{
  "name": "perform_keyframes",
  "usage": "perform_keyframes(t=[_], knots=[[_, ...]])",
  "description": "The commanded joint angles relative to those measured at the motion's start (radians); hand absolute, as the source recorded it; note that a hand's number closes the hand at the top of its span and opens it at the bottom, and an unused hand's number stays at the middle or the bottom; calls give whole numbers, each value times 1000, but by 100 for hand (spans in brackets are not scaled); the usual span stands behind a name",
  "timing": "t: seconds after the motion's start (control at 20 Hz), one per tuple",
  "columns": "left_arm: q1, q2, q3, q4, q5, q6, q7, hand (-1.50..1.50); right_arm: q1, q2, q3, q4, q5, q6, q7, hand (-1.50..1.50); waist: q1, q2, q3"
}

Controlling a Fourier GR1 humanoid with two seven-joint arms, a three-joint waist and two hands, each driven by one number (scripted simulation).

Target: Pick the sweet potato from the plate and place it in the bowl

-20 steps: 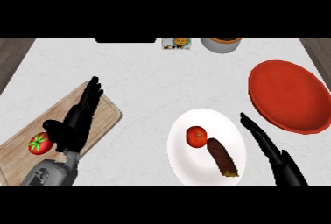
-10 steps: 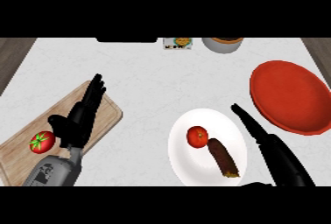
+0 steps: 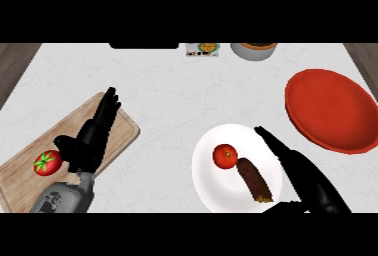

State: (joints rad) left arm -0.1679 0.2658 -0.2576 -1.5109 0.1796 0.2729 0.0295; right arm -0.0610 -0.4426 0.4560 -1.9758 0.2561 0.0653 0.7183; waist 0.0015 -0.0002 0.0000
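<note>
**Sweet potato on plate, right hand beside it**

The sweet potato (image 3: 254, 181) lies on the white plate (image 3: 214, 190) next to a tomato (image 3: 225, 156). The right hand (image 3: 299, 167), fingers straight, hovers just right of it. The red bowl (image 3: 331, 110) sits well apart.

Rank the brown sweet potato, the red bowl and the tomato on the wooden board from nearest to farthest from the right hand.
From the right hand:
1. Brown sweet potato, on the white plate, just left.
2. Red bowl, beyond, upper right.
3. Board tomato, far left.
</note>
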Motion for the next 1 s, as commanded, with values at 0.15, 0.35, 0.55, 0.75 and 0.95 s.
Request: perform_keyframes(t=[0.15,0.35,0.55,0.75,0.95], knots=[[12,-40,21,-62,-61,3,71,0,69,0,-115,59,-45,90,-145,-150,-1,0,0],[-3,-47,43,-53,-82,-32,69,0,92,57,-136,50,-63,103,-176,-150,-2,0,0],[-48,-77,85,102,-82,-70,-17,0,166,74,-160,38,-73,97,-270,-150,-7,1,0],[-20,-100,87,29,-116,-73,28,0,189,109,-186,-28,-95,140,-204,-150,-5,0,0],[16,-90,120,-29,-104,-105,33,0,215,177,-128,63,-12,107,-254,-150,-3,0,0]])
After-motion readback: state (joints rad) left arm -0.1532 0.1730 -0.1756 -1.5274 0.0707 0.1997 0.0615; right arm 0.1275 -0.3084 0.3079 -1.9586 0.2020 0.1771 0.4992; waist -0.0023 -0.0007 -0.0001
